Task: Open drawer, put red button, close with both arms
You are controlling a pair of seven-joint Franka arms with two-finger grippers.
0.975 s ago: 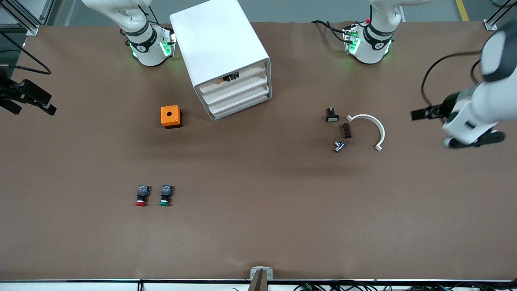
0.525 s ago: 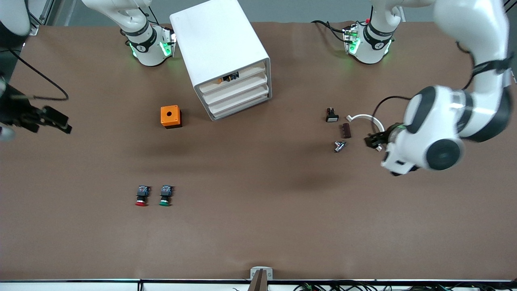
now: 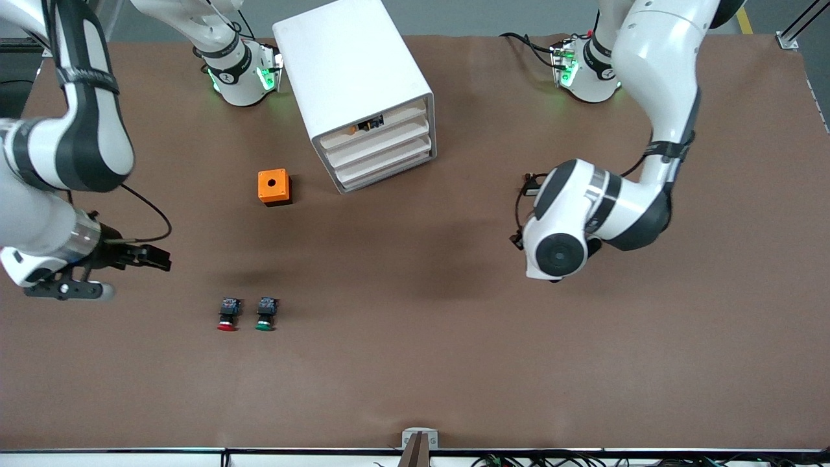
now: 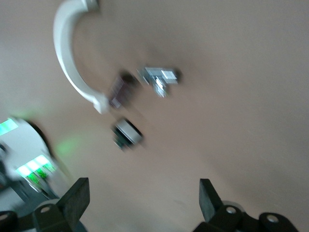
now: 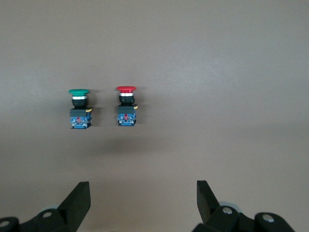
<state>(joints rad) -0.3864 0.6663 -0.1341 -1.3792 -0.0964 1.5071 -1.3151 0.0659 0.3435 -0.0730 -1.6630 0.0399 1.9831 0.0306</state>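
Note:
The white cabinet (image 3: 353, 78) stands near the robots' bases, and its stacked drawers (image 3: 382, 149) all sit pushed in. The red button (image 3: 227, 315) lies on the table beside its green twin (image 3: 265, 314), nearer to the front camera than the cabinet. It also shows in the right wrist view (image 5: 126, 104). My right gripper (image 3: 155, 258) (image 5: 140, 186) hangs open and empty in the air, over bare table short of the buttons. My left gripper (image 4: 144, 183) is open and empty over bare table close to a cluster of small parts. In the front view it is hidden under its own wrist.
An orange cube with a round hole (image 3: 273, 187) sits beside the cabinet. In the left wrist view I see a white arc (image 4: 67, 53), a silver part (image 4: 159, 79), a brown block (image 4: 118, 89) and a small black switch (image 4: 126, 133). The left arm (image 3: 596, 207) covers most of them in the front view.
Both arms have swung in from the table's ends. The right gripper came down toward the buttons. The left arm moved over the small parts and now covers them.

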